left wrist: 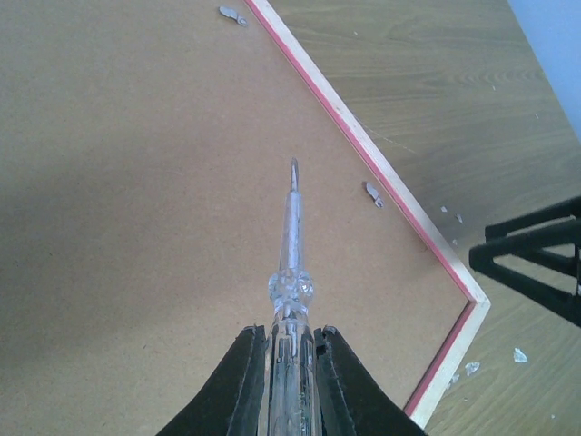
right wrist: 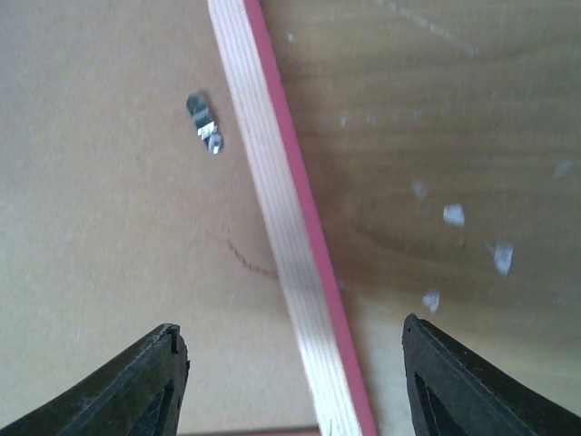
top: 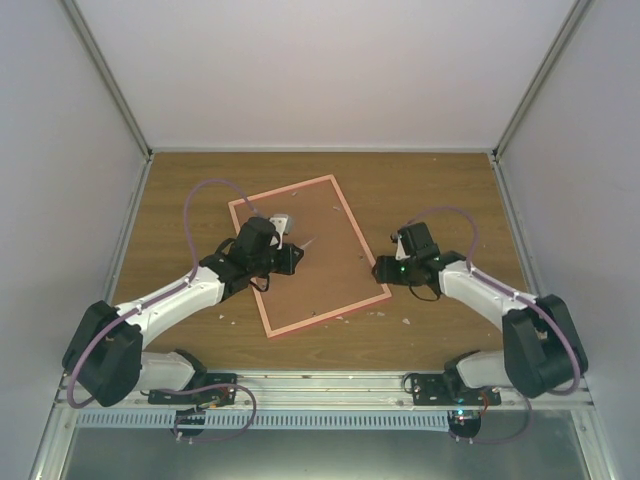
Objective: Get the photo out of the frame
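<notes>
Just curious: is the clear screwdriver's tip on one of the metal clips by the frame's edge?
No, the screwdriver points at bare board, apart from the nearest clip.

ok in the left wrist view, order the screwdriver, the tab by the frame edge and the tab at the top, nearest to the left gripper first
1. screwdriver, held in the left gripper, pointing ahead
2. edge tab, ahead and right, beside the frame rim
3. top tab, farthest ahead, slightly left

The frame (top: 330, 268) lies flat, back up: brown board inside a pale, pink-edged rim, beneath the left tool (left wrist: 290, 350), its right edge under the right tool (right wrist: 290, 363).
</notes>
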`<action>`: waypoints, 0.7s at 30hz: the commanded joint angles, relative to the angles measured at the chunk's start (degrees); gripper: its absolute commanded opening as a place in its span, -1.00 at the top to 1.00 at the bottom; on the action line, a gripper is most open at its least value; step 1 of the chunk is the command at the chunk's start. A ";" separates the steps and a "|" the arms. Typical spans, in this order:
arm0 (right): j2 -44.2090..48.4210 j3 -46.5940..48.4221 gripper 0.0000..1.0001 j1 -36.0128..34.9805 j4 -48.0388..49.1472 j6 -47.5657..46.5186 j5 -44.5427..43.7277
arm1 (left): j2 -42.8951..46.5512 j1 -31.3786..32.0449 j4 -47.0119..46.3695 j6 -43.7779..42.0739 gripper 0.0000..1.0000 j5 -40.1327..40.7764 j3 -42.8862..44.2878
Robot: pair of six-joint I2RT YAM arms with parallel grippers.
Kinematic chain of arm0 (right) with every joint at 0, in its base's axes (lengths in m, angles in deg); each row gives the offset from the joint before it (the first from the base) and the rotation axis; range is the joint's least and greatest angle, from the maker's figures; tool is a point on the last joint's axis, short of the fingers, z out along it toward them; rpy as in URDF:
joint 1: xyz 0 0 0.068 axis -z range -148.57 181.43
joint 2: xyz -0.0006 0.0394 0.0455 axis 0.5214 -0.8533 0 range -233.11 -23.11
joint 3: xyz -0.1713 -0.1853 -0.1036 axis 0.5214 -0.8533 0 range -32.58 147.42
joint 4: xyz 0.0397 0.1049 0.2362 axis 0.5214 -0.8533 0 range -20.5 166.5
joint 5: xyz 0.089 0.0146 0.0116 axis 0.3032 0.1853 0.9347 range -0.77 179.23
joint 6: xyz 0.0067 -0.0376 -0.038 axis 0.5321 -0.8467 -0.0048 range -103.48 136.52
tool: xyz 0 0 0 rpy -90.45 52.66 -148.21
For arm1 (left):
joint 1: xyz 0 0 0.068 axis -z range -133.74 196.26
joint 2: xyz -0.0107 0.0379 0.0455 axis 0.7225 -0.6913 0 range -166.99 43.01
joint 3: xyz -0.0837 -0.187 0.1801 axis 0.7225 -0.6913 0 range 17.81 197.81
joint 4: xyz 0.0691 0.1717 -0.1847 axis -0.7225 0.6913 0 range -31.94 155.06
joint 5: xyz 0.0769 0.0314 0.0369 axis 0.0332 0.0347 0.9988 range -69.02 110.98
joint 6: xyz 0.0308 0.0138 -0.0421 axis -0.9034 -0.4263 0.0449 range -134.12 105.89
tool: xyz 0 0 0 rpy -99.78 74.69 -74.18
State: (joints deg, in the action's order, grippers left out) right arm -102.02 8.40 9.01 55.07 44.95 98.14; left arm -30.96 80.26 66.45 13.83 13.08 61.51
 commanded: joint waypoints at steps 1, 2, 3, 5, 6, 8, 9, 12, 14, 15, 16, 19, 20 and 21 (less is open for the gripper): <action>3.67 -3.43 -0.32 -1.61 -1.73 5.40 0.21 | -0.48 -0.34 -2.69 0.52 1.00 -1.38 0.06; 3.68 -4.11 -0.31 -1.73 -1.78 5.82 0.44 | -0.59 -0.34 -2.74 0.60 1.00 -1.54 0.13; 3.60 -4.93 -0.30 -1.81 -1.77 6.19 0.67 | -0.68 -0.34 -2.80 0.66 1.00 -1.67 0.15; 3.55 -6.44 -0.26 -1.92 -1.25 6.97 1.35 | -0.86 -0.34 -2.70 0.70 1.00 -1.85 0.15; 3.59 -7.21 -0.23 -1.96 -0.91 7.33 1.52 | -0.95 -0.34 -2.71 0.66 1.00 -1.99 0.08; 3.63 -8.01 -0.16 -2.02 -0.41 7.69 1.68 | -1.27 -0.34 -2.76 0.71 1.00 -2.20 0.12; 3.53 -8.12 -0.14 -2.03 -0.31 7.77 1.65 | -1.40 -0.34 -2.78 0.77 1.00 -2.40 0.15; 2.74 -8.06 -0.01 -2.02 -0.04 7.62 1.86 | -1.92 -0.34 -3.09 1.05 1.00 -3.07 0.13; 1.78 -8.18 0.05 -2.02 0.62 7.39 2.35 | -2.17 -0.34 -3.36 1.29 1.00 -3.21 0.15; 1.09 -8.12 0.08 -2.02 0.94 7.28 2.68 | -2.26 -0.34 -3.52 1.36 1.00 -3.41 0.17; 0.52 -8.07 0.09 -2.02 1.20 7.14 2.70 | -2.43 -0.34 -3.55 1.41 1.00 -3.51 0.23; -0.73 -7.95 0.19 -2.03 1.60 6.43 1.59 | -2.64 -0.34 -3.34 1.37 1.00 -3.89 0.57; -1.03 -7.81 0.23 -2.00 1.57 6.02 1.12 | -2.58 -0.34 -3.23 1.33 1.00 -3.83 0.59; -1.45 -7.43 0.27 -1.96 1.43 5.50 0.37 | -2.51 -0.29 -3.15 1.28 1.00 -3.80 0.51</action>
State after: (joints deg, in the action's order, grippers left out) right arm -101.23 0.70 7.57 56.66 51.68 100.17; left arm -33.28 80.26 66.03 14.86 10.04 61.51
